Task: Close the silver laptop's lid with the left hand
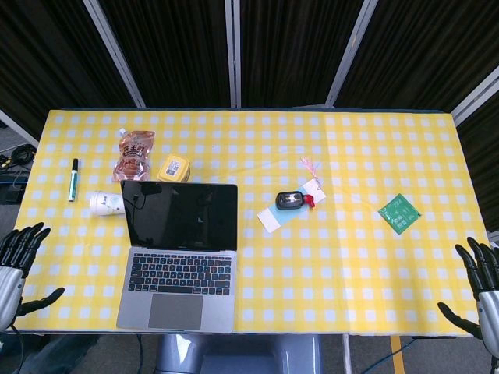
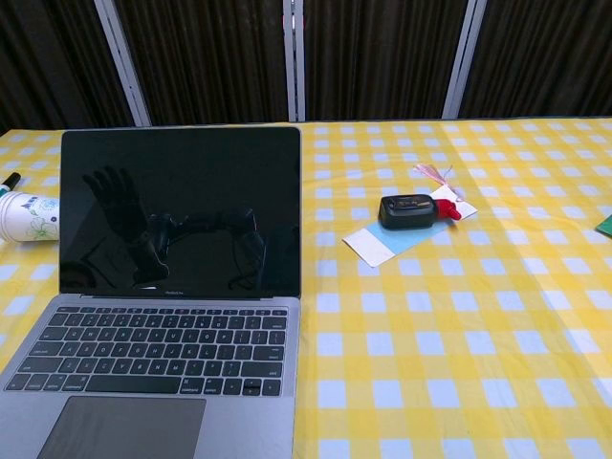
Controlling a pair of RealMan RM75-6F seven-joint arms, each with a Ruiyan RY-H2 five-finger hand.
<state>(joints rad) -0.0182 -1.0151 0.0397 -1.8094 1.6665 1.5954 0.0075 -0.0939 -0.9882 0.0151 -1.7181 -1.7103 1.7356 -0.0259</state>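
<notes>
An open silver laptop [image 1: 181, 253] sits lower left on the checked table [image 1: 351, 273], its thin, stiff, fragile lid best pushed at the top edge, while the empty, spread left hand [image 1: 17, 261] waits beside it.

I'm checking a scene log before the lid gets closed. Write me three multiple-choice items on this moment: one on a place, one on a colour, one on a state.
1. Where does the paper cup lie?
A. Left of the laptop's screen
B. On the keyboard
C. Beside the green card

2. What colour is the card near the table's right edge?
A. Red
B. Green
C. Silver

3. How is the silver laptop now?
A. Lid shut
B. Lid open, screen dark
C. Lid open, left hand on it

Key: 1 A, the cup lies on its side just left of the screen. 2 B, the head view shows it green. 3 B, the lid stands up with a black screen, while the left hand sits at the table's edge, fingers spread, off the laptop.
</notes>
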